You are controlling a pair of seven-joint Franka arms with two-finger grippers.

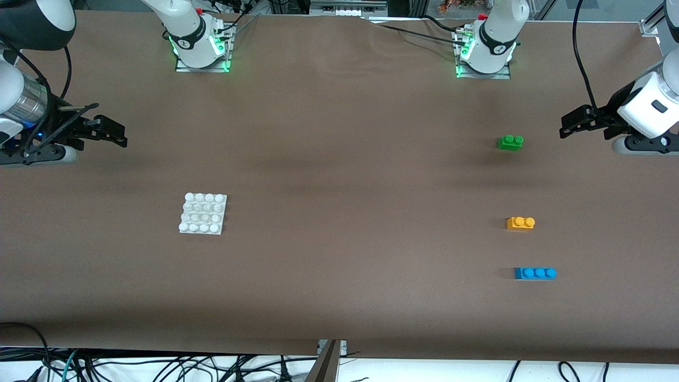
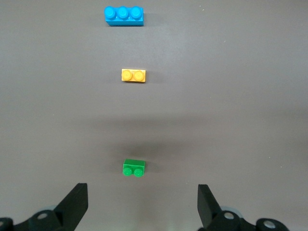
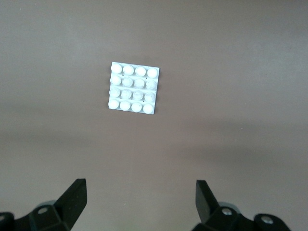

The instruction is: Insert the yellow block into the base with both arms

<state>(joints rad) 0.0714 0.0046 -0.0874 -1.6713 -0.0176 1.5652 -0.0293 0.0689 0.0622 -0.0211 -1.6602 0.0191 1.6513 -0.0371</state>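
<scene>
- Left wrist view: the left gripper [image 2: 139,207] is held wide apart and empty above the surface [image 2: 231,96], with the yellow block [image 2: 133,75] lying ahead of it, untouched.
- The block should be approached from straight above and gripped across its narrow sides, studs kept upward.
- The green brick [image 2: 134,168], closest to this gripper, lies along the line to the block and is best passed over; the blue brick [image 2: 124,15] lies past the block.
- The right gripper [image 3: 139,204], likewise spread wide and empty, is held short of the base [image 3: 133,87], which can be steadied during pressing.
</scene>
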